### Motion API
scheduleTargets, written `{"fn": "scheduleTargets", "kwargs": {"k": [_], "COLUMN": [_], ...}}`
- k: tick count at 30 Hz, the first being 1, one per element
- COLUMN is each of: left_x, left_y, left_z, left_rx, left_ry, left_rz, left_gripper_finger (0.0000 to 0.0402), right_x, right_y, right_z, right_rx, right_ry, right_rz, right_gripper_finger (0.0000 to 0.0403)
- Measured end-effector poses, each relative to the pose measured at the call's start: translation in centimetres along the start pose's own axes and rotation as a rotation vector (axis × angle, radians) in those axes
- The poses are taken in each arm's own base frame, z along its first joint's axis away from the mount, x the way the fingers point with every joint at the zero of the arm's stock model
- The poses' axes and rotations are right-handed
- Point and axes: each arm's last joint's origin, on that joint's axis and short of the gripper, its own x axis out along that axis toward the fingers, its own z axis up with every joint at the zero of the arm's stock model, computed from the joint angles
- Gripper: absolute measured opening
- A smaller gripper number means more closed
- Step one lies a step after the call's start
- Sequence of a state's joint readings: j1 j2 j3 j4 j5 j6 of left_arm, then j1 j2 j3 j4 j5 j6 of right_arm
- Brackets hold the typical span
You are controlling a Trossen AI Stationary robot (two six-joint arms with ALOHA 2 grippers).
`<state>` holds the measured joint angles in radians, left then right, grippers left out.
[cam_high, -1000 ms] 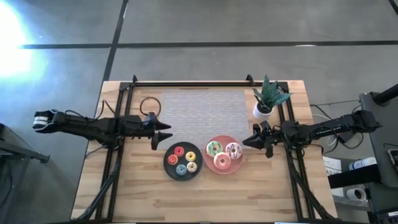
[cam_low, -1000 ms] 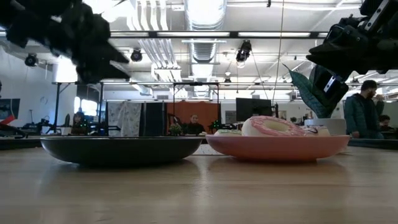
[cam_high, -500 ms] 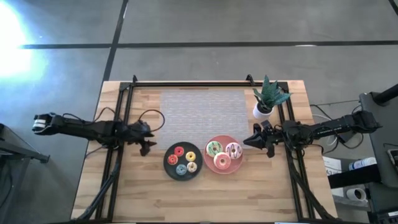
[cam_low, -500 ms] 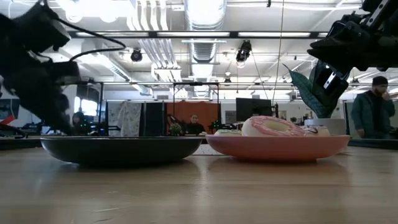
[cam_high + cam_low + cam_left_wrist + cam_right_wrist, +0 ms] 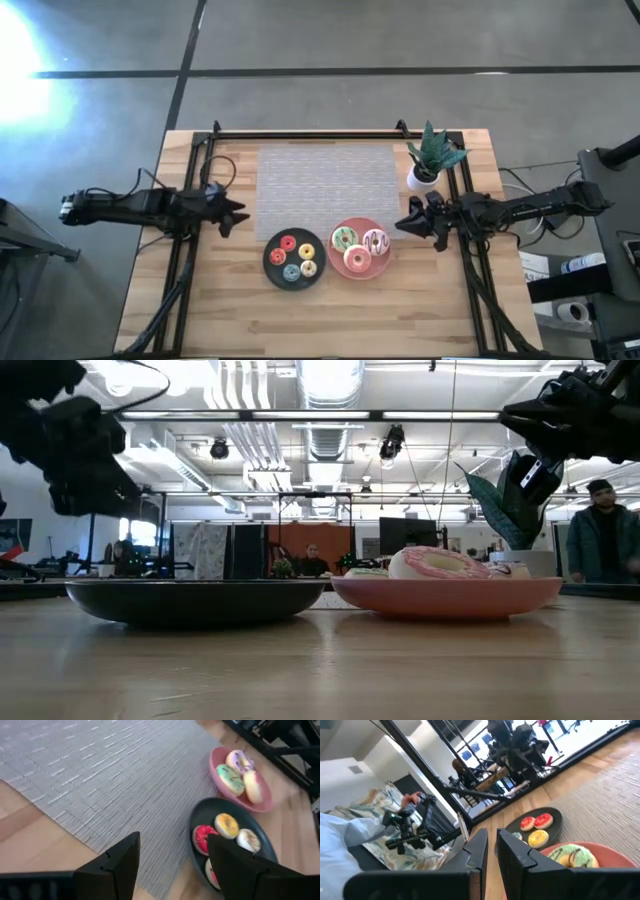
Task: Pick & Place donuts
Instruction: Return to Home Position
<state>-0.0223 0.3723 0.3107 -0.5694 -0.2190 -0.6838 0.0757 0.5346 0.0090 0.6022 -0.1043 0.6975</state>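
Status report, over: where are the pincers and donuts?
Left pincer open, empty, left of black plate. Right pincer shut, empty, right of pink plate. Five donuts on black, three on pink. Nothing obstructing.

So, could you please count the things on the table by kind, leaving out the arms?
Donuts: 8 (5 on the black plate, 3 on the pink plate)
Plates: 2
Potted plant: 1
Woven mat: 1
Total: 12
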Motion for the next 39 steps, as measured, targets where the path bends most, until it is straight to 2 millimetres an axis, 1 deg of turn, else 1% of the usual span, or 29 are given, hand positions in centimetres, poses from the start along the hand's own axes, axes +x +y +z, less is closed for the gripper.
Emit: {"fn": "scheduleTargets", "kwargs": {"k": [5, 8, 9, 16, 25, 35, 39], "left_x": [1.4, 2.1, 2.1, 1.2, 0.1, 0.2, 0.4], "left_y": [1.0, 1.9, 2.0, 1.8, 1.9, 1.9, 1.5], "left_z": [-1.3, -2.5, -2.5, -1.8, -1.6, -1.6, -1.1], "left_rx": [-0.025, -0.025, -0.032, -0.067, -0.101, -0.106, -0.133], "left_ry": [-0.046, -0.022, -0.036, -0.181, -0.319, -0.333, -0.439], "left_rz": [-0.01, 0.025, 0.018, -0.086, -0.194, -0.209, -0.292], "left_gripper_finger": [0.0204, 0.0204, 0.0204, 0.0204, 0.0204, 0.0204, 0.0204], "right_x": [-0.1, -0.1, -0.1, -0.2, -0.9, -2.4, -2.8], "right_y": [0.1, 0.1, 0.1, 0.1, 0.9, 2.1, 2.4], "right_z": [0.1, 0.1, 0.1, 0.1, 0.9, 2.1, 2.4], "right_rx": [-0.002, -0.002, -0.002, 0.0, -0.012, -0.03, -0.035], "right_ry": [-0.009, -0.009, -0.009, -0.003, -0.081, -0.215, -0.251], "right_rz": [0.007, 0.007, 0.007, 0.001, 0.067, 0.18, 0.21], "right_gripper_finger": [0.0034, 0.0034, 0.0034, 0.0034, 0.0034, 0.0034, 0.0034]}}
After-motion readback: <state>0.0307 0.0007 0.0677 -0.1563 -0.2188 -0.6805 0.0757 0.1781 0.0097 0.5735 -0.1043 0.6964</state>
